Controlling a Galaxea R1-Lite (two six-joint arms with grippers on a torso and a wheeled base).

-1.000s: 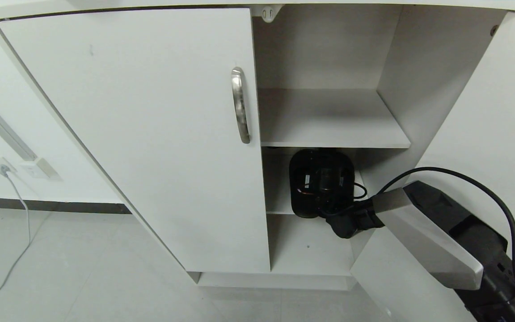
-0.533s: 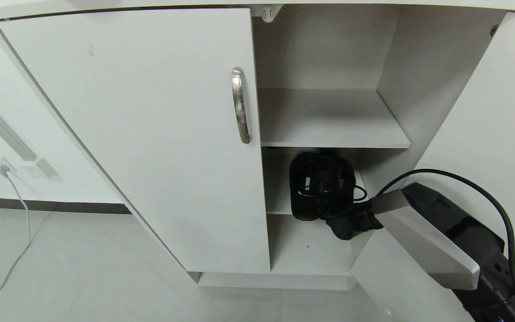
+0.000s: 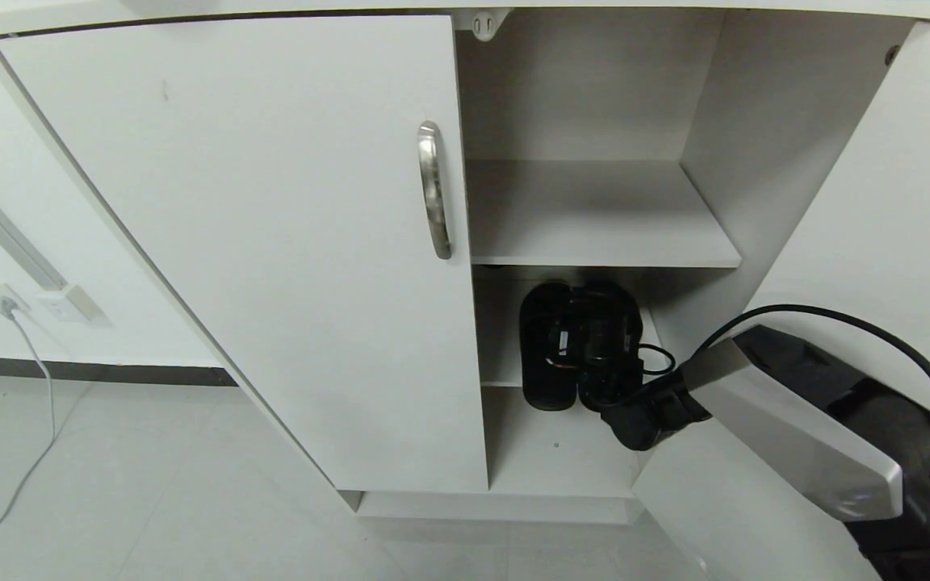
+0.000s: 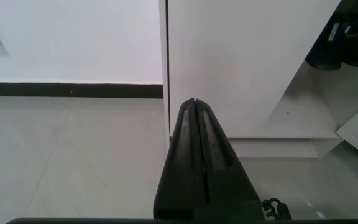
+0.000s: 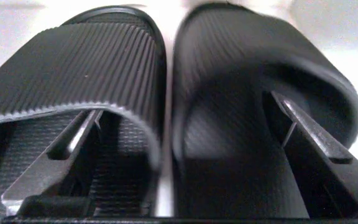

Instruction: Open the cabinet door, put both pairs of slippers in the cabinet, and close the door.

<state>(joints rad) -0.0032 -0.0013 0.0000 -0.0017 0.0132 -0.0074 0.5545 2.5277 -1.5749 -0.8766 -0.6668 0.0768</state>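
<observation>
Enclosing the spread right tool [image 5: 185, 109], slippers [image 3: 580, 343] rest on a shelf [image 3: 499, 347].

No legible text or signs

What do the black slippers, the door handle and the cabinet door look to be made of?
Black ribbed slippers: probably rubber or foam, matte; the straps show fine moulded ridges. Curved silver door handle: metal, seemingly brushed, given its soft streaked sheen. White cabinet door: smooth matte panel, likely laminated board, though no edge or grain confirms it.
</observation>
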